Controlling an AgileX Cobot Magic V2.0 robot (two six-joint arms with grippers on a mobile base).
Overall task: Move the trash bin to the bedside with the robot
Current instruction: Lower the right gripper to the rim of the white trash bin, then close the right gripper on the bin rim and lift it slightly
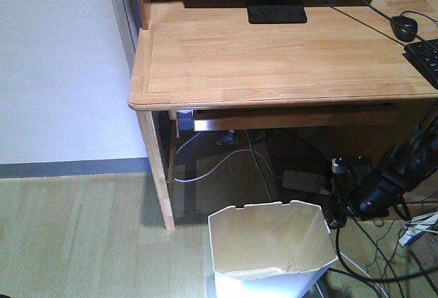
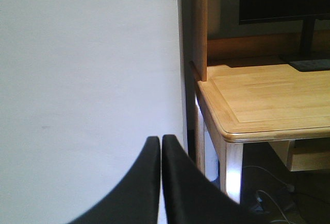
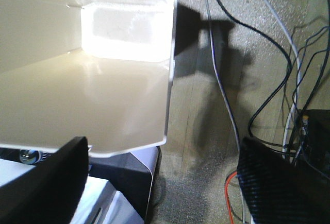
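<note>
**tinker_joe:** Where's the trash bin (image 1: 267, 240) at?

**benchrat:** It's standing upright on the wood floor (image 1: 82, 236), right in front of the worktop (image 1: 274, 51) and just to the right of its left leg. The right arm (image 1: 393, 171) is down low just beside the bin's right side, in among a mess of loose cables (image 3: 227, 95).

**tinker_joe:** So has the right tool (image 3: 164, 149) got hold of it?

**benchrat:** Nope, its fingers are spread wide with nothing held. In the wrist view the bin's cream wall fills the upper left, and its rim corner lines up with the gap between the fingers. One finger (image 3: 51, 183) sits right under the bin's edge, but I can't tell if it's actually touching.

**tinker_joe:** And the left tool (image 2: 160, 140)?

**benchrat:** Fingers pressed together tip to tip with nothing between them. It's facing the white wall (image 2: 87, 80) next to the worktop's corner.
</note>
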